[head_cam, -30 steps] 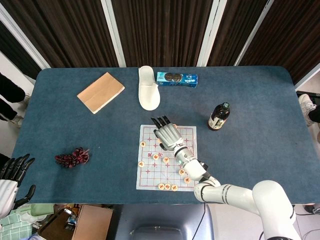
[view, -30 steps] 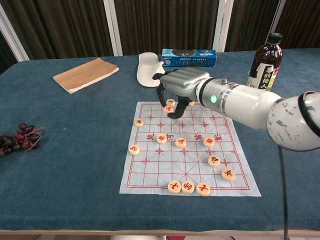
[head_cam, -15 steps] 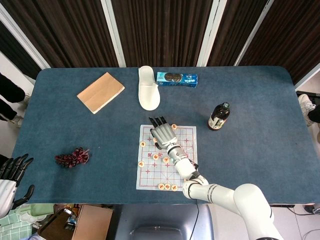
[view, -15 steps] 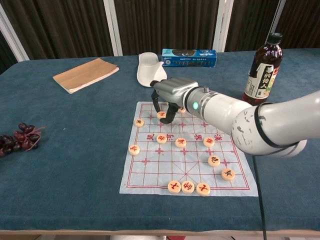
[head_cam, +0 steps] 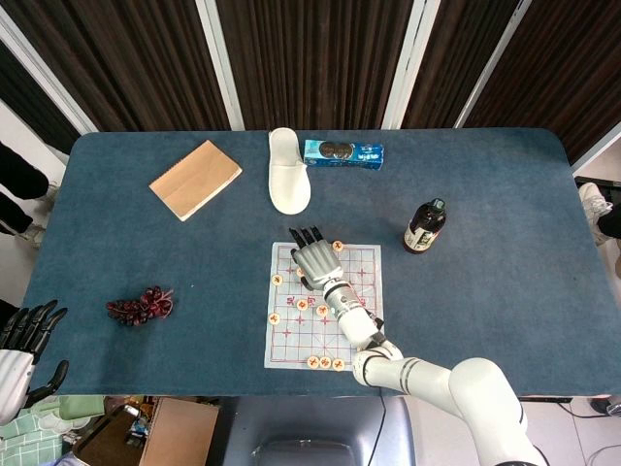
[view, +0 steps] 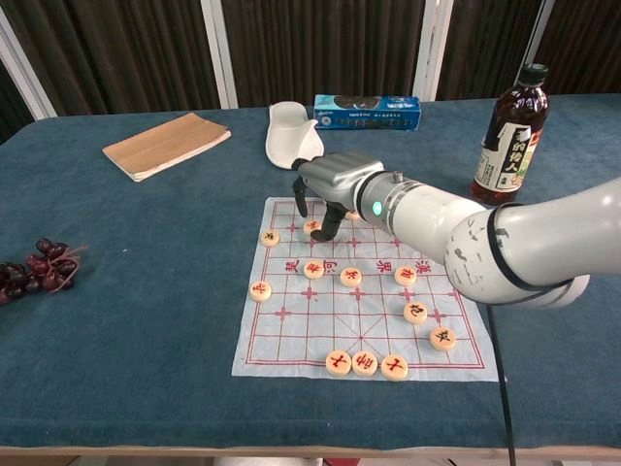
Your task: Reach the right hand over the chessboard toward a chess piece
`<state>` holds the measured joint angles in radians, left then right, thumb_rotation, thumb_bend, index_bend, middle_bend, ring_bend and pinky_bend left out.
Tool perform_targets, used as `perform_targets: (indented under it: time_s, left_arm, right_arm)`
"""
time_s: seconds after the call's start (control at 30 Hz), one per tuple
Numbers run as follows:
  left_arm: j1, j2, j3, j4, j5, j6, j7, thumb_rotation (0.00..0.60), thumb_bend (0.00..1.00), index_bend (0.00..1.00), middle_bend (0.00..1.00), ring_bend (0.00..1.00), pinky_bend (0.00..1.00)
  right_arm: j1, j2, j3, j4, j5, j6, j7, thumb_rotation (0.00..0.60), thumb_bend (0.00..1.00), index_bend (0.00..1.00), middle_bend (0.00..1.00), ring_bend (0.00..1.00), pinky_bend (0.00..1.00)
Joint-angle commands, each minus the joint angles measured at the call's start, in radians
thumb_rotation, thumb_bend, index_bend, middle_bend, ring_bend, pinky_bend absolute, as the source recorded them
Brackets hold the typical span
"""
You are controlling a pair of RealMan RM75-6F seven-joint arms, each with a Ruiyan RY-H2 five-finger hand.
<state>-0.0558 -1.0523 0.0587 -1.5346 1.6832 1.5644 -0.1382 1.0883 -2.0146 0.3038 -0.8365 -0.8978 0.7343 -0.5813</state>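
A paper chessboard (view: 330, 320) with red lines lies at the table's front middle, with several round wooden pieces on it. My right hand (view: 335, 180) hovers over the board's far left part, fingers curled downward and apart. A chess piece (view: 312, 226) lies on the board just below the fingertips (view: 327, 225); I cannot tell whether they touch it. Another piece (view: 270, 237) lies a little to its left. In the head view the right hand (head_cam: 312, 258) covers the board's far edge (head_cam: 291, 340). My left hand (head_cam: 24, 345) hangs off the table at the bottom left, fingers spread and holding nothing.
A dark bottle (view: 509, 136) stands right of the board. Behind it lie a white slipper (view: 289, 136) and a blue biscuit box (view: 367, 112). A brown book (view: 165, 144) is at the far left, and a dark red bunch (view: 34, 267) lies at the left edge.
My right hand has moved left along the board's far edge and lower, bringing the same piece with it. The left hand has barely moved.
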Motion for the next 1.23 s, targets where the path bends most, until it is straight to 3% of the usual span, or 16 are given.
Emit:
perform_targets:
  time_s: [0.03, 0.23, 0.33, 0.4, 0.5, 0.57, 0.63, 0.73, 0.8, 0.9, 1.03, 1.23]
  left_arm:
    - [0.0, 0.0, 0.003, -0.001, 0.005, 0.0, 0.0, 0.6, 0.43, 0.0, 0.0, 0.0, 0.0]
    - [0.001, 0.0, 0.005, 0.001, 0.014, 0.008, 0.001, 0.6, 0.43, 0.0, 0.0, 0.0, 0.0]
    - [0.004, 0.0, 0.006, 0.003, 0.019, 0.015, 0.006, 0.6, 0.43, 0.0, 0.0, 0.0, 0.0]
    - [0.005, -0.001, 0.006, 0.004, 0.021, 0.017, 0.01, 0.6, 0.43, 0.0, 0.0, 0.0, 0.0]
    - [0.01, -0.003, 0.002, 0.002, 0.015, 0.026, 0.022, 0.6, 0.43, 0.0, 0.0, 0.0, 0.0]
    - [0.017, -0.006, -0.004, -0.001, 0.01, 0.041, 0.035, 0.6, 0.43, 0.0, 0.0, 0.0, 0.0]
    - [0.024, -0.009, -0.01, -0.003, 0.006, 0.057, 0.047, 0.6, 0.43, 0.0, 0.0, 0.0, 0.0]
    - [0.031, -0.018, -0.014, -0.008, 0.003, 0.067, 0.07, 0.6, 0.44, 0.0, 0.0, 0.0, 0.0]
    - [0.033, -0.027, -0.015, -0.013, 0.0, 0.063, 0.098, 0.6, 0.44, 0.0, 0.0, 0.0, 0.0]
    - [0.033, -0.044, -0.015, -0.021, 0.006, 0.059, 0.15, 0.6, 0.44, 0.0, 0.0, 0.0, 0.0]
    - [0.03, -0.062, -0.02, -0.026, -0.002, 0.046, 0.205, 0.6, 0.44, 0.0, 0.0, 0.0, 0.0]
    - [0.03, -0.064, -0.025, -0.026, -0.001, 0.051, 0.206, 0.6, 0.44, 0.0, 0.0, 0.0, 0.0]
  right_arm:
    - [-0.007, 0.014, 0.002, -0.023, 0.008, 0.003, -0.006, 0.6, 0.47, 0.49, 0.04, 0.0, 0.0]
    - [-0.038, 0.083, -0.005, -0.149, -0.01, 0.05, -0.007, 0.6, 0.47, 0.41, 0.02, 0.0, 0.0]
    - [-0.112, 0.205, -0.038, -0.358, -0.084, 0.15, 0.013, 0.6, 0.47, 0.29, 0.0, 0.0, 0.0]
    - [-0.194, 0.34, -0.082, -0.572, -0.156, 0.256, 0.011, 0.6, 0.47, 0.2, 0.0, 0.0, 0.0]
    - [-0.348, 0.572, -0.196, -0.884, -0.315, 0.432, 0.03, 0.6, 0.47, 0.06, 0.0, 0.0, 0.0]
    - [-0.473, 0.734, -0.317, -1.042, -0.43, 0.556, 0.046, 0.6, 0.47, 0.02, 0.0, 0.0, 0.0]
    - [-0.587, 0.845, -0.43, -1.103, -0.523, 0.664, 0.069, 0.6, 0.43, 0.0, 0.0, 0.0, 0.0]
    - [-0.768, 0.927, -0.567, -1.054, -0.637, 0.841, 0.166, 0.6, 0.39, 0.0, 0.0, 0.0, 0.0]
    - [-0.879, 0.917, -0.601, -0.938, -0.676, 0.957, 0.293, 0.6, 0.39, 0.0, 0.0, 0.0, 0.0]
    - [-0.989, 0.875, -0.59, -0.771, -0.657, 1.055, 0.491, 0.6, 0.39, 0.0, 0.0, 0.0, 0.0]
    - [-1.003, 0.885, -0.563, -0.665, -0.735, 1.106, 0.678, 0.6, 0.39, 0.0, 0.0, 0.0, 0.0]
    - [-1.026, 0.893, -0.538, -0.656, -0.724, 1.052, 0.665, 0.6, 0.39, 0.0, 0.0, 0.0, 0.0]
